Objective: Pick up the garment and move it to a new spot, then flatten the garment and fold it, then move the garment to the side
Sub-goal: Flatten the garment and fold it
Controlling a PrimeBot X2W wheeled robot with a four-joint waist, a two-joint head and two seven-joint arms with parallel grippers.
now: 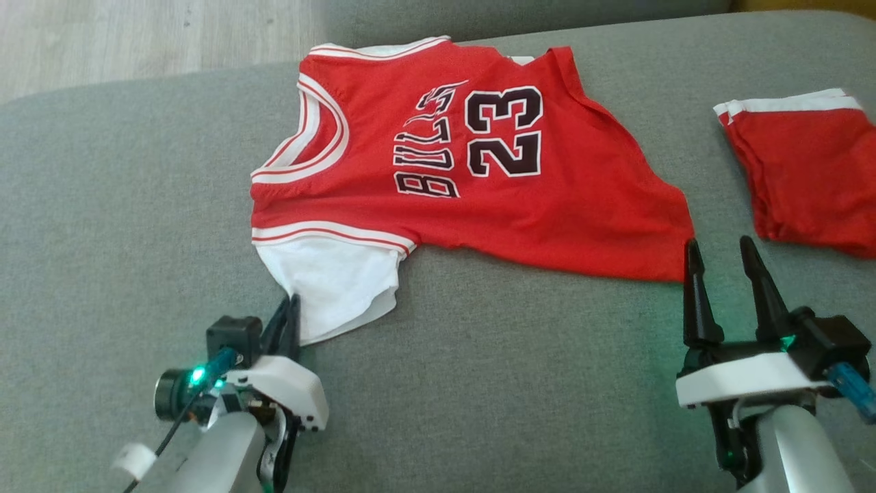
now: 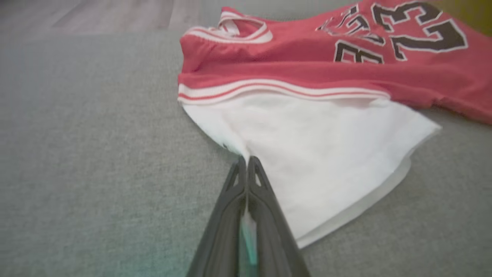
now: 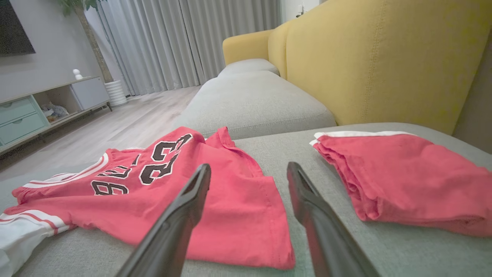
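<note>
Left fingers point(image 2: 230, 215) pinch jersey point(image 2: 292, 65) at sleeve point(image 2: 315, 154); right fingers point(image 3: 184, 207) wide. Right wrist view: yellow backrest point(image 3: 365, 57).

Big soft grey sofa seat point(image 1: 102, 239) w/ a folded red cloth w/ white band point(image 1: 807, 185) lying on it, over on the right. Tall yellow sofa back point(image 3: 365, 57) behind that. Pale wood floor point(image 3: 127, 123) past the seat. Far off: long grey curtains point(image 3: 173, 38), white ribbed pot point(image 3: 115, 92) & low cabinet w/ pale green drawers point(image 3: 19, 115).
</note>
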